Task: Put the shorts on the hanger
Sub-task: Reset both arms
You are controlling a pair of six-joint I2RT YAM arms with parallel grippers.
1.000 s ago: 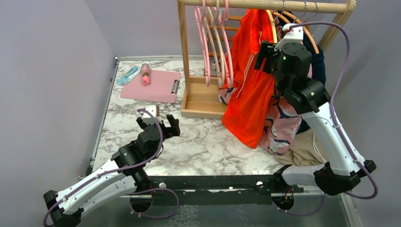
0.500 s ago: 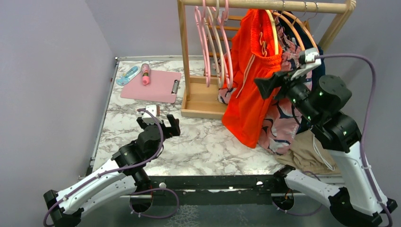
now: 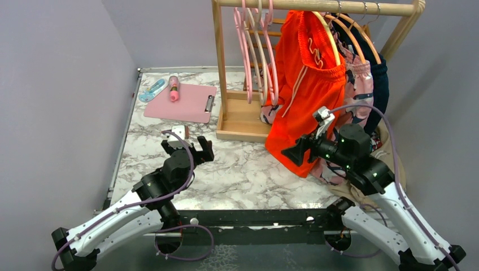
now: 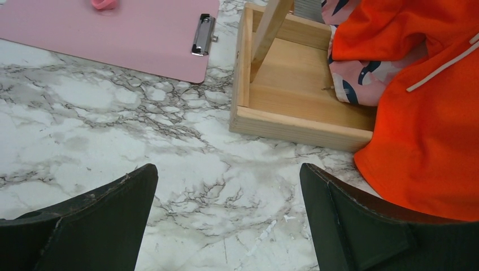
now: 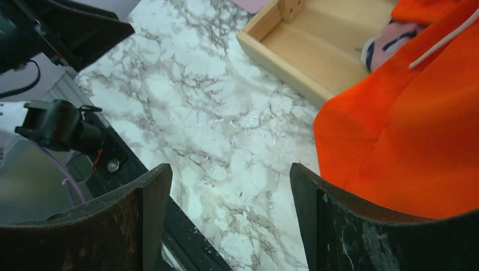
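From above, the shorts [image 3: 302, 84] hang on the hanger [image 3: 333, 45] up on the rail [image 3: 339, 7] — the wrist views catch only their lower hem. The left gripper [image 3: 189, 147] gapes wide, empty, over the table [image 3: 243, 169]; the right gripper [image 3: 295, 151] — likewise wide, empty — sits by that hem.
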